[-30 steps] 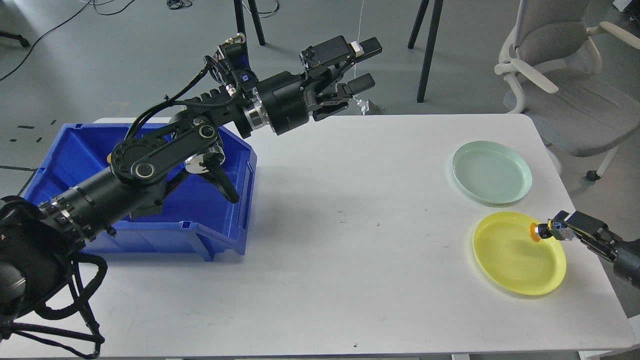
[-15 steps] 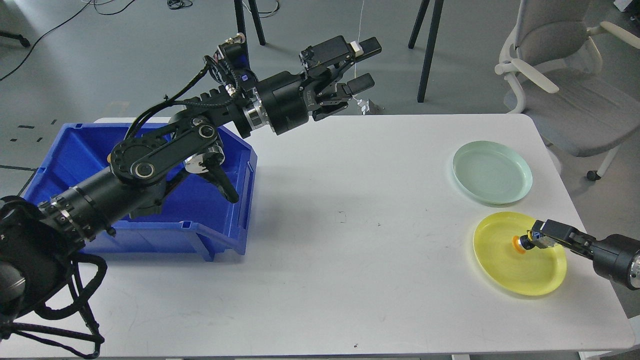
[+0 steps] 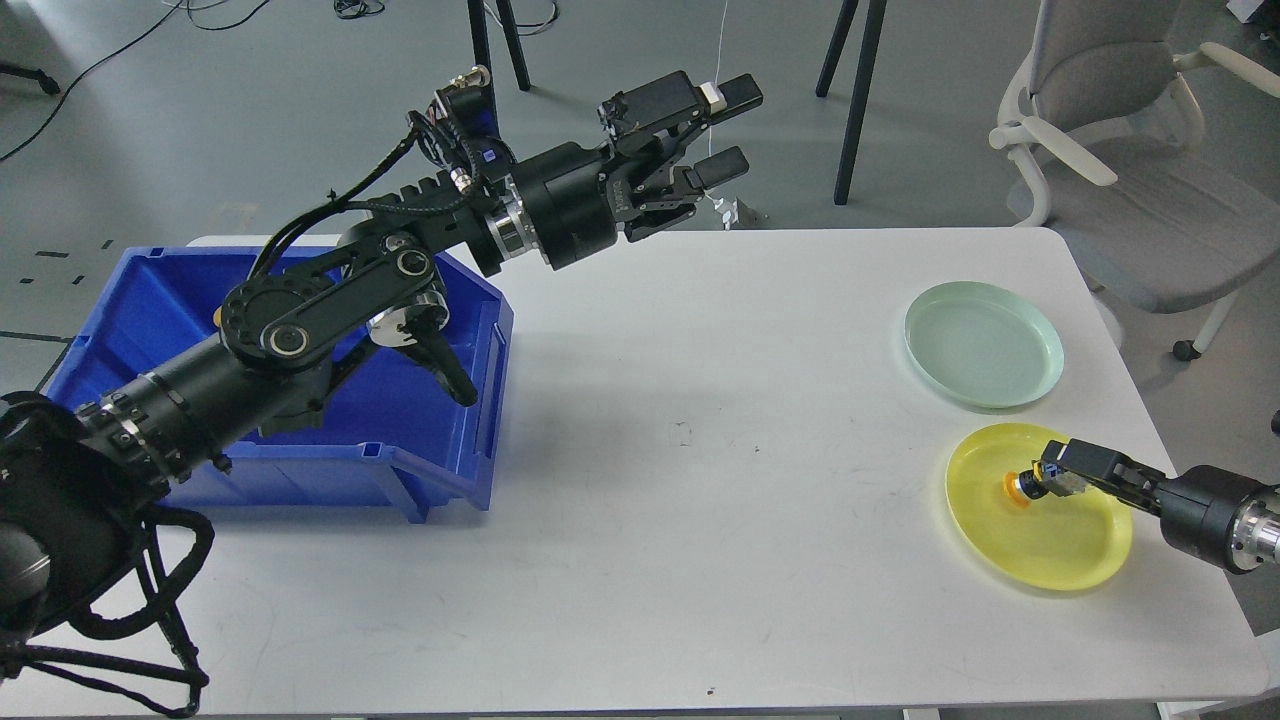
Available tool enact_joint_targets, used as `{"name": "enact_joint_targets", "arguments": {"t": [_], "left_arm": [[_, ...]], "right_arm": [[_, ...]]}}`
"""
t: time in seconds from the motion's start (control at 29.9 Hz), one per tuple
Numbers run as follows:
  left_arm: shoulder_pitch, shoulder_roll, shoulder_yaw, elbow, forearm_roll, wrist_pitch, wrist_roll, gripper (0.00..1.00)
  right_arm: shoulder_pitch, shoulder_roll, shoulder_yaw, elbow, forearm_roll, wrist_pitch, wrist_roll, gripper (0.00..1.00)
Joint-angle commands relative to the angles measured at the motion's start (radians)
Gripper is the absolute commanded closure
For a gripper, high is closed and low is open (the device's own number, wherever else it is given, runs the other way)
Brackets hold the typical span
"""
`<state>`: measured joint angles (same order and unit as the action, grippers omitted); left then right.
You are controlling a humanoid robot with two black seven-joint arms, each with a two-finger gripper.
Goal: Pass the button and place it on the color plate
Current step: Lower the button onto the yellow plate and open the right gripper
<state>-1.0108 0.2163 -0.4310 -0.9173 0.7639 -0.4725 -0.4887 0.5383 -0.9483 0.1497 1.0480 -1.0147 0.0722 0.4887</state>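
Placing step in hand, by our judgement. Our right gripper (image 3: 1040,483) is clamped on the orange button (image 3: 1017,490), over the yellow plate (image 3: 1040,555) at near right. Next move: lower until contact, then part the fingers. Our left gripper (image 3: 722,130) hangs with fingers apart and empty, past the table's far edge.

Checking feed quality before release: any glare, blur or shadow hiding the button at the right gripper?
Head view: even overhead light, no glare on the yellow plate; soft shadows only. The orange button at the right gripper is sharp but tiny, and the dark fingers merge, so grip detail is unreadable. Left gripper is crisp.
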Motion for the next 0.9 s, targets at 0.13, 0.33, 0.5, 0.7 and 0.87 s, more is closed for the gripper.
{"name": "enact_joint_targets", "arguments": {"t": [0.13,0.33,0.5,0.7,0.87], "left_arm": [[0.0,0.0,0.0,0.0,0.0,0.0,0.0,0.13],[0.0,0.0,0.0,0.0,0.0,-0.002,0.0,0.12],[0.0,0.0,0.0,0.0,0.0,-0.002,0.0,0.12],[0.0,0.001,-0.002,0.0,0.0,0.006,0.0,0.09],[0.037,0.044,-0.069,0.008,-0.063,0.046,0.0,0.08]], "right_arm": [[-0.003,0.0,0.001,0.001,0.005,-0.002,0.0,0.49],[-0.003,0.0,0.001,0.004,0.008,-0.002,0.0,0.44],[0.0,-0.001,0.007,0.01,0.016,-0.003,0.0,0.4],[0.0,-0.003,0.094,0.02,0.063,-0.003,0.0,0.32],[0.002,0.026,0.234,0.067,0.292,0.027,0.0,0.26]]}}
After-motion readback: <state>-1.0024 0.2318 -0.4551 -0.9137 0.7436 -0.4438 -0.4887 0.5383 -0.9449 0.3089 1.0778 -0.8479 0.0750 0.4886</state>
